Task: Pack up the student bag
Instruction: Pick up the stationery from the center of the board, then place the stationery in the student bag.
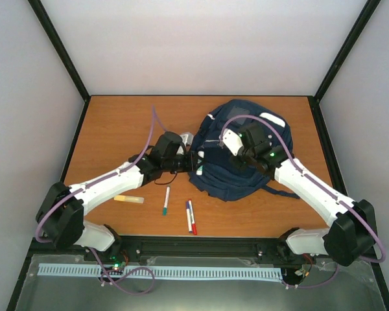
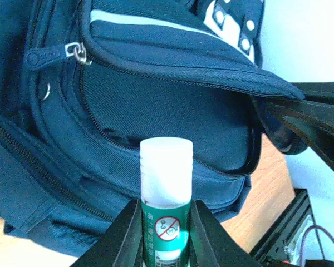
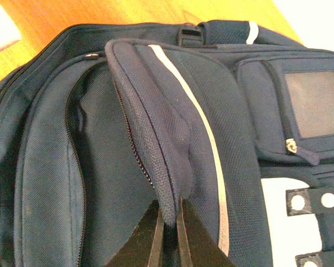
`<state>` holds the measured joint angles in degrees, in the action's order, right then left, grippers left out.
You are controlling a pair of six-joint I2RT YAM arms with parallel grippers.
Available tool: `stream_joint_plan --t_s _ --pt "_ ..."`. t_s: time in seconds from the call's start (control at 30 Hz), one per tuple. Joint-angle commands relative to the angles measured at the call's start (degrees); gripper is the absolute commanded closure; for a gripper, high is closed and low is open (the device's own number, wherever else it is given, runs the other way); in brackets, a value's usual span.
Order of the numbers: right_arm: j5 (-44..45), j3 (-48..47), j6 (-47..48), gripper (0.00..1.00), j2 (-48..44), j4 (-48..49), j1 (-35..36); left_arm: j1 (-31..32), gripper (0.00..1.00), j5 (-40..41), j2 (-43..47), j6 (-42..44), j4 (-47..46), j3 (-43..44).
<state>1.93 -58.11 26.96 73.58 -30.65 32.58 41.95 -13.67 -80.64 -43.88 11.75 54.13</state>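
The student bag [image 1: 236, 172], navy with a thin white stripe, lies on the wooden table at the centre right. My right gripper [image 1: 241, 157] is shut on the edge of its front pocket flap [image 3: 156, 128] and holds it lifted, so the unzipped pocket [image 2: 172, 119] gapes. In the right wrist view the gripper [image 3: 168, 225] pinches that fabric edge. My left gripper [image 1: 189, 161] is at the bag's left side, shut on a green glue stick with a white cap [image 2: 166, 178]. In the left wrist view the gripper [image 2: 166, 206] points the stick at the pocket opening, just short of it.
On the table in front of the bag lie a yellow-and-white marker [image 1: 129, 199], a green-tipped pen [image 1: 166, 201], and a blue pen and a red pen side by side [image 1: 190, 216].
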Motion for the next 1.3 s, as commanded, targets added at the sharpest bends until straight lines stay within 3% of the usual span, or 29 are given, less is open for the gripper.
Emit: stream_joint_plan --t_s 0.0,0.47,0.83,1.0,1.07,1.13,1.27 --pt "-1.3 -5.58 -1.45 0.97 0.44 1.04 -0.85 1.25 0.99 -2.01 0.51 -1.93 -1.88 3.28" --pt "-6.38 -19.72 -5.17 0.97 6.67 -4.8 -2.61 3.13 0.99 -4.1 -4.06 -7.09 -6.72 6.08" --pt "-8.84 -22.12 -7.9 0.97 6.64 -6.91 -3.15 3.14 0.97 0.4 -14.53 -21.62 -6.46 15.82" --pt "-9.55 -20.57 -7.89 0.97 5.68 -6.47 -3.74 3.11 0.96 3.54 -16.93 -28.22 -9.14 16.28" --pt "-9.87 -20.18 -8.07 0.97 5.54 -6.27 -3.92 3.13 0.87 5.2 -17.64 -31.55 -11.08 15.52" --pt "-10.35 -20.03 -8.27 0.97 5.47 -6.26 -4.07 3.13 0.66 5.36 -18.67 -33.56 -13.29 15.46" --pt "-11.85 -20.2 -8.73 0.97 5.38 -6.6 -4.69 3.13 0.49 2.97 -21.27 -33.62 -13.41 18.28"
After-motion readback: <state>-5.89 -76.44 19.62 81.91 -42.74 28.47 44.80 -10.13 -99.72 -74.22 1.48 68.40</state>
